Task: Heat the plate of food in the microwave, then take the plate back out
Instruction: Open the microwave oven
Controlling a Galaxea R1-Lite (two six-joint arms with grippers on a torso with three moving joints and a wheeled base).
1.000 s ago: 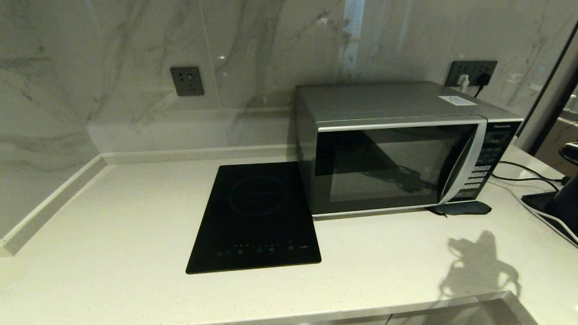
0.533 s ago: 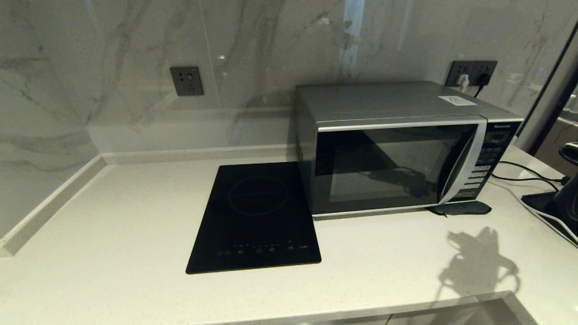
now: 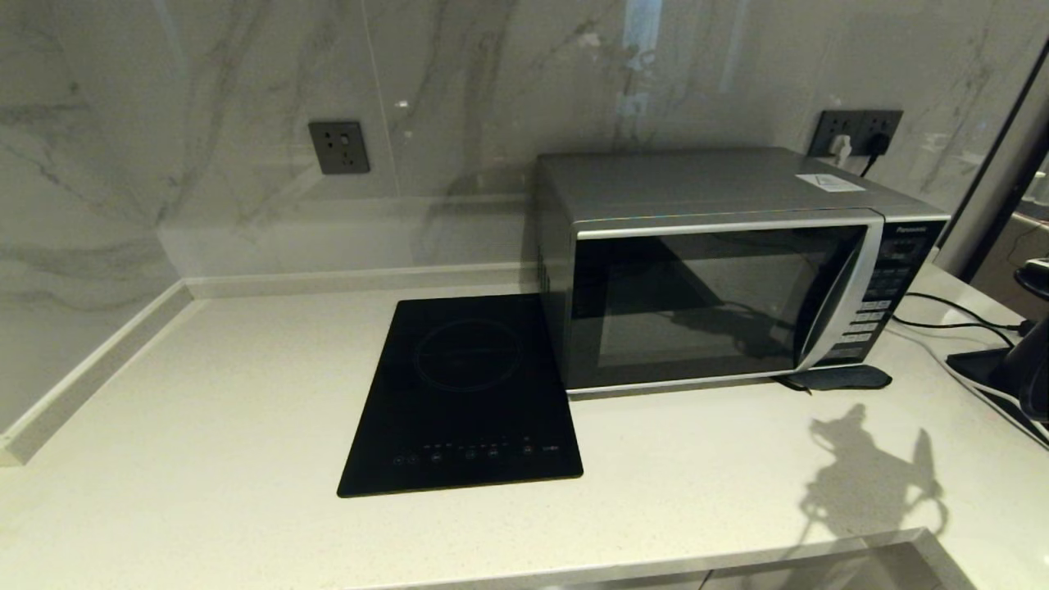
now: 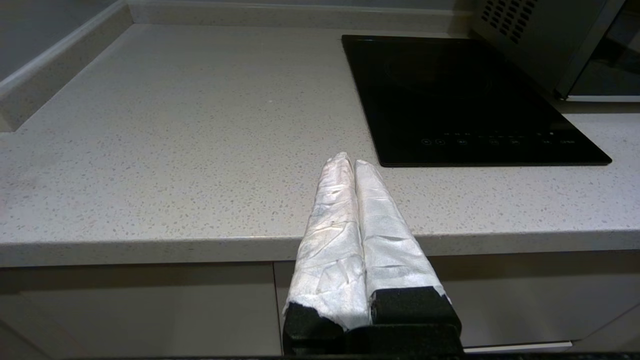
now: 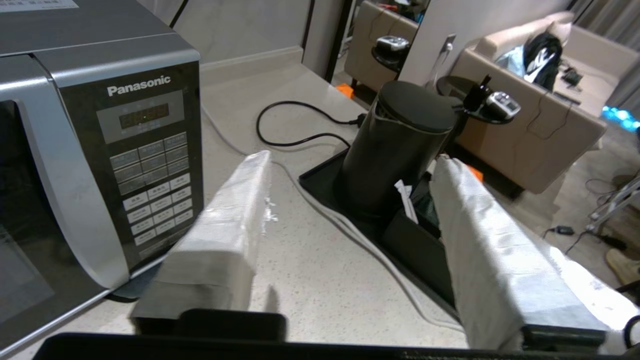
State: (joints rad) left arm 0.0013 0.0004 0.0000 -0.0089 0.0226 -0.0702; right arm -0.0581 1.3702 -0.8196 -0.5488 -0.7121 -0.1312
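The right claw, spread and holding nothing, hangs off the microwave's right front corner, nearer its button panel than the pressed-together left claw

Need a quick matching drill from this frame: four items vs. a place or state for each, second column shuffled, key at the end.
Items:
1. microwave
2. hob
3. left gripper
4. right gripper

States/places:
A. fingers wide apart, near the microwave's button panel, nothing between them
B. flat black glass on the counter, just left of the microwave
C. door shut, glass dark
D. fingers pressed together, hovering at the counter's front edge

Pairs: 1-C, 2-B, 3-D, 4-A
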